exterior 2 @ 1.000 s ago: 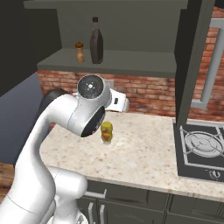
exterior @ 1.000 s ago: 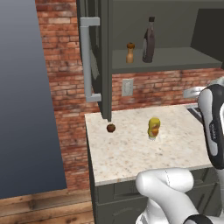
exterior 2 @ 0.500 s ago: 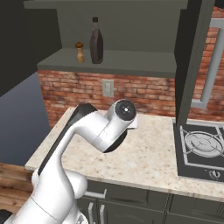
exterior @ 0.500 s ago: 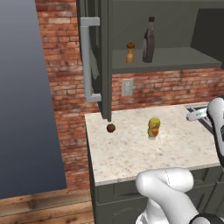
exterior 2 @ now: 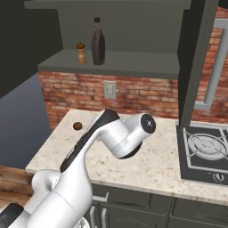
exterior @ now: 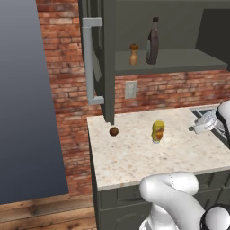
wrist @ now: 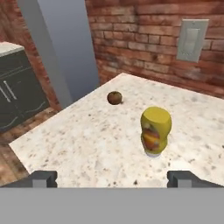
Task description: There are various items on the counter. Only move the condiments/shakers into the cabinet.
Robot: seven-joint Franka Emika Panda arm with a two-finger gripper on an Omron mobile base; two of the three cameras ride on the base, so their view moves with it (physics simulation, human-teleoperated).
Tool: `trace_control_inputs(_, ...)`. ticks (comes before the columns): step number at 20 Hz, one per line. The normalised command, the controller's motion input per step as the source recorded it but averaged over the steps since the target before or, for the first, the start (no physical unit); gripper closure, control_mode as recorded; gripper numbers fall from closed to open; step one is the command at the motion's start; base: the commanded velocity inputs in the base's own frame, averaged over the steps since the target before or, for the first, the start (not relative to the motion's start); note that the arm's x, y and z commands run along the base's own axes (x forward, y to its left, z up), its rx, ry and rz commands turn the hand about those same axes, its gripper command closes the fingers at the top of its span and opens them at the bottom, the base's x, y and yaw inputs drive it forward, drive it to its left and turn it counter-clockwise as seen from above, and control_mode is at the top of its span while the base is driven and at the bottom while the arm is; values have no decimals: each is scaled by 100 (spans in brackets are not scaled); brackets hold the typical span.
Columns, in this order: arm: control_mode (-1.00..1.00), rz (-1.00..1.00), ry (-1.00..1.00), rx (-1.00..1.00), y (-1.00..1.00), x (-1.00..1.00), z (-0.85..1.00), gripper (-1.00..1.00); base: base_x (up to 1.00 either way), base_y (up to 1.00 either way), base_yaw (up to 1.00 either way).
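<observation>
Two condiments already stand on the cabinet [exterior: 108, 58] shelf in the left base view: the small wooden shaker [exterior: 133, 54] and, just to its right, the tall dark bottle [exterior: 152, 41]. The cabinet door hangs open with its light-grey bar handle [exterior: 91, 60] facing out. Below, on the desk [exterior: 134, 166], the yellow squeeze bottle [exterior: 157, 131] stands upright, with the small brown ball [exterior: 114, 131] well apart to its left near the back edge.

In the right base view the shaker [exterior 2: 81, 53] and dark bottle [exterior 2: 98, 42] stand side by side on the shelf, the ball [exterior 2: 77, 126] lies on the desk [exterior 2: 169, 169], and a stove [exterior 2: 205, 153] sits at the right.

In the hand view the hand [wrist: 114, 178] is spread wide, holding nothing, its fingertips [wrist: 43, 178] low on either side; the squeeze bottle [wrist: 155, 130] stands ahead between them, the ball [wrist: 114, 97] beyond it.
</observation>
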Motion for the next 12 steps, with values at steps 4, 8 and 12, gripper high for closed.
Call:
trace_control_inputs(4, -100, 37, -11, 2, -16, 0, -19, -100, 0, 0, 0)
trace_control_inputs(8, -100, 29, -19, 0, -1, 14, -16, -100, 0, 0, 0)
trace_control_inputs(12, -100, 12, -20, 5, 1, 12, -17, -100, 0, 0, 0)
